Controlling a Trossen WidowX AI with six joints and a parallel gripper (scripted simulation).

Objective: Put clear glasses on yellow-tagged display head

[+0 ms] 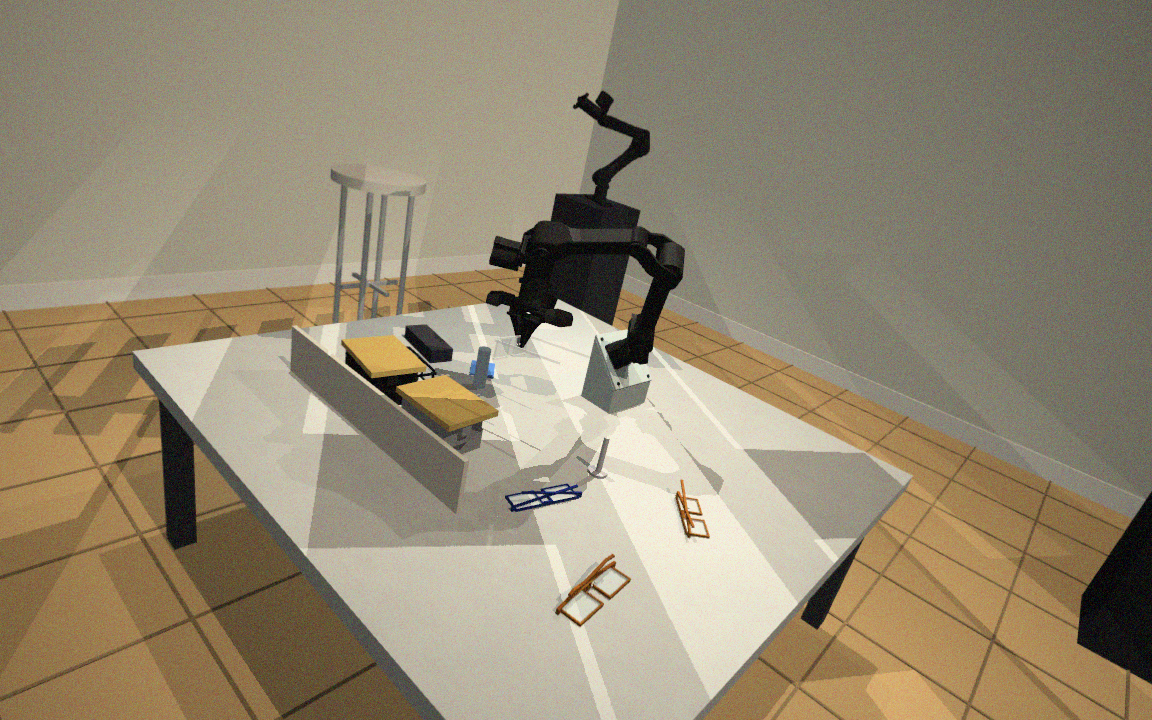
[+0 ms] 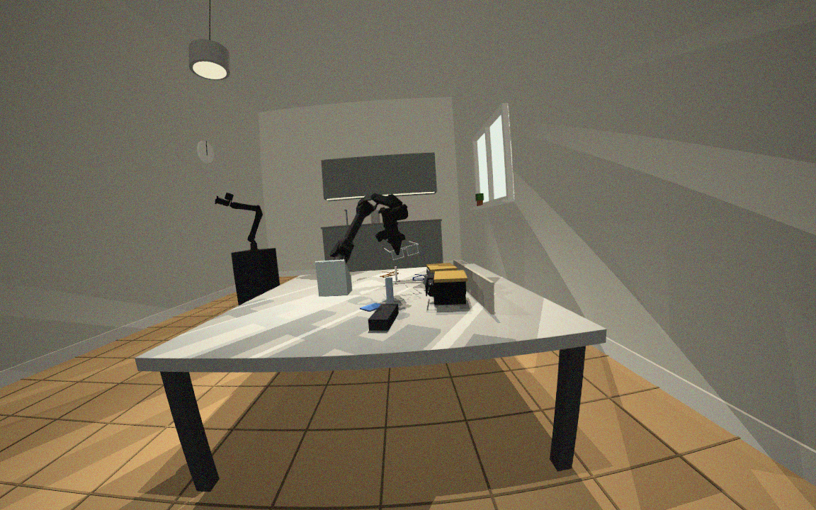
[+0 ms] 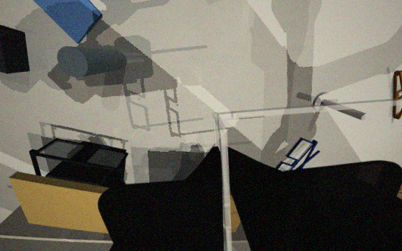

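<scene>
My gripper points down, shut on the clear glasses, which hang in the air, temples unfolded. Their outline is faint in the top view. Two display heads stand under yellow slabs before a long board. The far head is black, with black glasses in front. The near head shows a small grey part below its slab; in the wrist view my fingers cover most of that area. The yellow tag cannot be made out.
A grey-blue cylinder, blue slab and black box stand near the far head. The long board runs behind both heads. A slim post, blue glasses and two orange pairs are nearer the top camera.
</scene>
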